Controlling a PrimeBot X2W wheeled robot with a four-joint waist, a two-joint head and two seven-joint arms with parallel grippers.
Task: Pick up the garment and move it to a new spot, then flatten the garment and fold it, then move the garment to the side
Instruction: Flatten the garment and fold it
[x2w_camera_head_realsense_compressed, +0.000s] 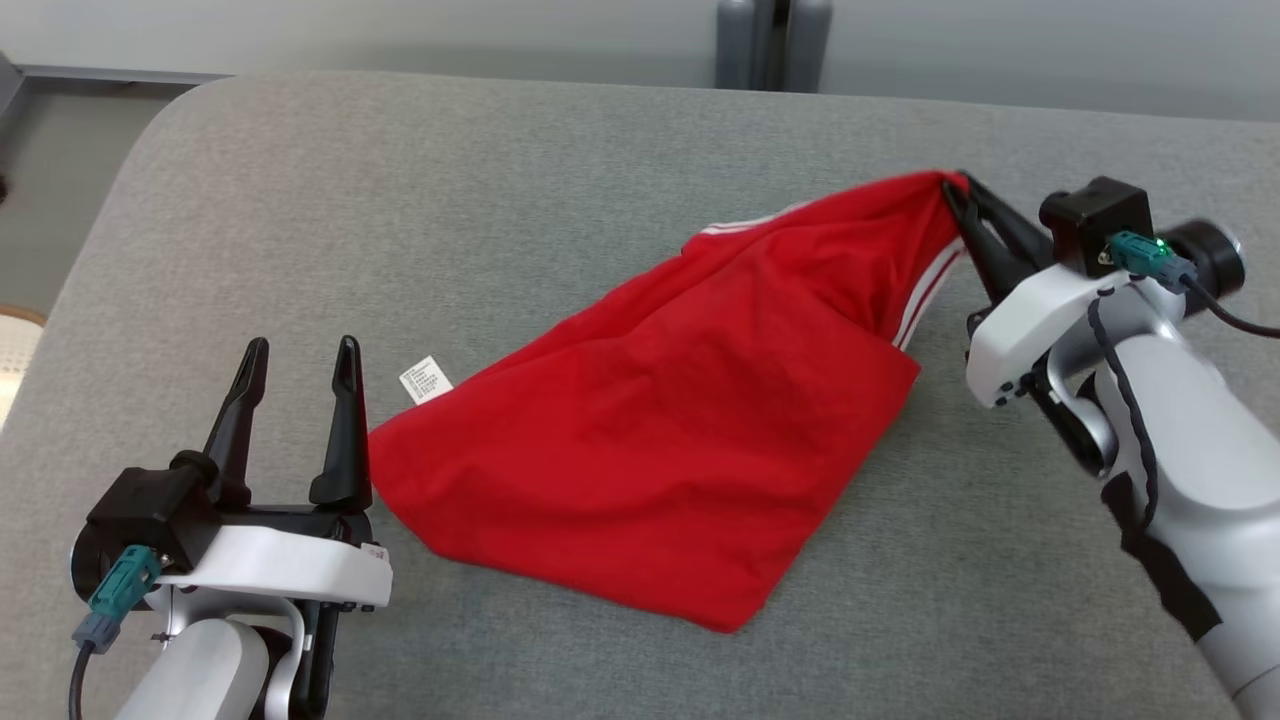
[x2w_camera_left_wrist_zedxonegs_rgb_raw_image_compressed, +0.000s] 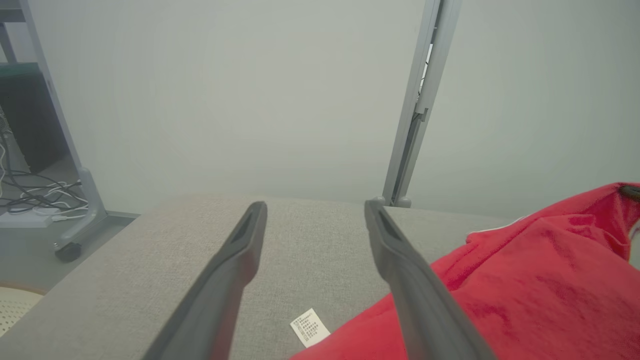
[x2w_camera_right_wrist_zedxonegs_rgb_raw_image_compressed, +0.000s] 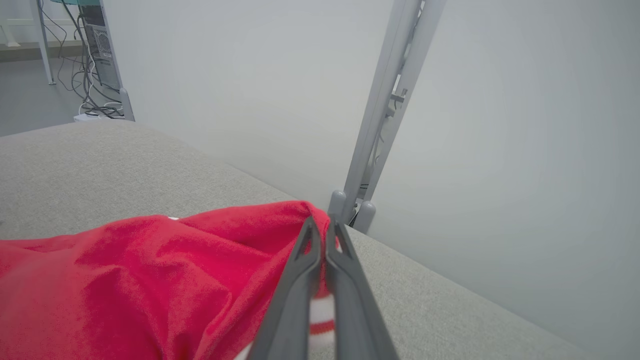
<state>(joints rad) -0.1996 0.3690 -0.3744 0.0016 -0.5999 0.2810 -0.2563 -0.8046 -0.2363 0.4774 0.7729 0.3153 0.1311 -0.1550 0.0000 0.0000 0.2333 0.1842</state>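
Observation:
A red garment (x2w_camera_head_realsense_compressed: 660, 430) with white stripes lies on the grey table, its far right corner pulled up off the surface. My right gripper (x2w_camera_head_realsense_compressed: 955, 190) is shut on that raised corner; in the right wrist view the two fingers (x2w_camera_right_wrist_zedxonegs_rgb_raw_image_compressed: 322, 227) pinch the red cloth (x2w_camera_right_wrist_zedxonegs_rgb_raw_image_compressed: 150, 280) at their tips. A white care label (x2w_camera_head_realsense_compressed: 426, 379) sticks out at the garment's left edge. Just left of the garment's near left corner, my left gripper (x2w_camera_head_realsense_compressed: 300, 360) stands open with nothing between its fingers. The left wrist view shows the label (x2w_camera_left_wrist_zedxonegs_rgb_raw_image_compressed: 310, 327) low down between the fingers and the red cloth (x2w_camera_left_wrist_zedxonegs_rgb_raw_image_compressed: 525, 280) running from there off to the right.
The grey fabric-covered table (x2w_camera_head_realsense_compressed: 400, 200) has a rounded far left corner and bare room on the left and in front. A grey post (x2w_camera_head_realsense_compressed: 772, 45) stands behind the far edge. Cables (x2w_camera_left_wrist_zedxonegs_rgb_raw_image_compressed: 35, 192) lie on the floor to the left.

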